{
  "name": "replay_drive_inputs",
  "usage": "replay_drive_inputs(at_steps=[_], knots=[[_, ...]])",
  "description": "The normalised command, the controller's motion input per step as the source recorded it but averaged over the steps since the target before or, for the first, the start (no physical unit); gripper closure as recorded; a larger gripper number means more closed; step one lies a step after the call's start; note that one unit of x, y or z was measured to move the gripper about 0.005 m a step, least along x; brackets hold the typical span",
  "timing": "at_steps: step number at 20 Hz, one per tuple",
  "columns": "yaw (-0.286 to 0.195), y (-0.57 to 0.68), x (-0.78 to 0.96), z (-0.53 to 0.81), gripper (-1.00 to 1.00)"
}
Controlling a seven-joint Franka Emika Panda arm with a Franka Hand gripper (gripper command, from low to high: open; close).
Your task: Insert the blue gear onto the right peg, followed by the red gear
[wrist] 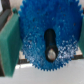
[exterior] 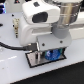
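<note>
I see the blue gear [wrist: 42, 37] filling most of the wrist picture, its toothed rim spreading almost edge to edge, with a dark slot at its centre where a dark pin, the right peg [wrist: 50, 50], shows through. Green gripper fingers [wrist: 9, 42] press against the gear's rim on either side, so the gripper [exterior: 48, 51] is clenched on the gear. In the exterior picture, the gear [exterior: 50, 54] shows as a small blue patch low in the middle of the frame, under the arm [exterior: 45, 22], right above the black-framed plate [exterior: 35, 61] on the white table [exterior: 15, 70]. I cannot find the red gear.
</note>
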Motion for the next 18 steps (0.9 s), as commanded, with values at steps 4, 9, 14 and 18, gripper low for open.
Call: replay_drive_inputs(at_steps=[4, 9, 14, 18], knots=[[0.0, 0.12, -0.11, 0.35, -1.0], [0.0, 0.09, -0.24, 0.35, -1.0], [0.0, 0.23, -0.53, 0.26, -1.0], [0.0, 0.23, -0.67, 0.1, -1.0]])
